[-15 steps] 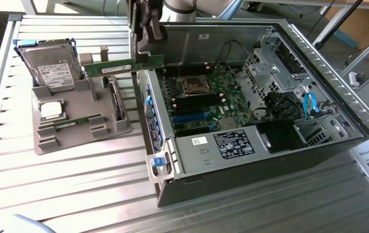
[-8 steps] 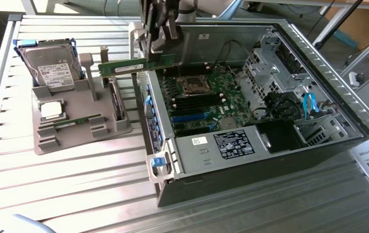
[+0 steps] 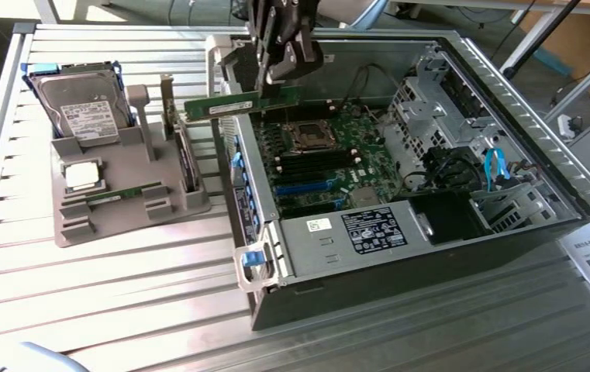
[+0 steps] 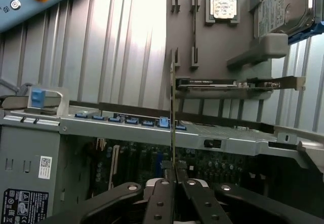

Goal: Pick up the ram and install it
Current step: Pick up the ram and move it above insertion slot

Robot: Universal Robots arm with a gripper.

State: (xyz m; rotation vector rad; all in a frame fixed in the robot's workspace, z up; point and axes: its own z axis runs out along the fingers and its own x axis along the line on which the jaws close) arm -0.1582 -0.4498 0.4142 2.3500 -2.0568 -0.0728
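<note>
Ram in transit: the stick hangs clear of the grey holder, over the open computer case near the memory slots. My gripper is nearly closed, pinching the stick near one end. Seating, I judge, demands squaring its edge to a slot.

Two long green circuit-board ram sticks: a raised ram stick and a lying ram stick. One silver labelled hard drive, one square silver processor chip, one grey plastic stand, one black computer case, perhaps one dark expansion card.
</note>
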